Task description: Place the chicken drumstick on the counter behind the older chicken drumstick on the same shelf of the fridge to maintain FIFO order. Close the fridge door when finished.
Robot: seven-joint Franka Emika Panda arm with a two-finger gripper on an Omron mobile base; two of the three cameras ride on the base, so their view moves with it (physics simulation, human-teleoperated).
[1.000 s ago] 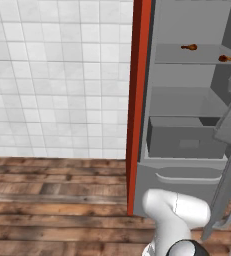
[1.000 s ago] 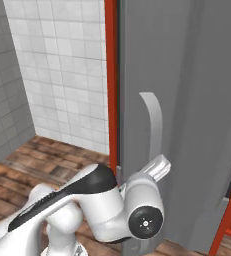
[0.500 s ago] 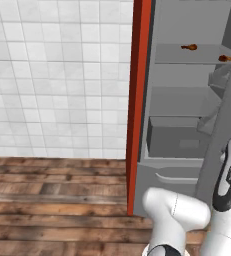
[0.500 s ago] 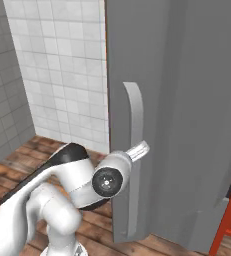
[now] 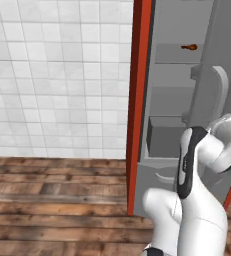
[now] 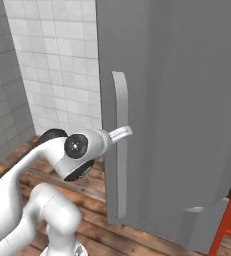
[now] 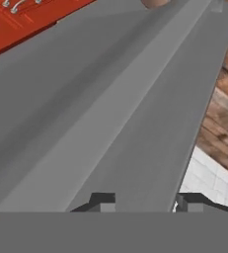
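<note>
I see the gripper (image 7: 144, 201) open near the handle (image 6: 120, 165), the long vertical bar of the fridge door (image 6: 187, 100); both dark fingertips show to the right of the bar in the hand view. The door stands partly open. Through the gap in the left base view, a chicken drumstick (image 5: 189, 47) lies on an upper shelf (image 5: 179, 62) of the fridge (image 5: 167, 100), above a boxy drawer (image 5: 164, 135).
</note>
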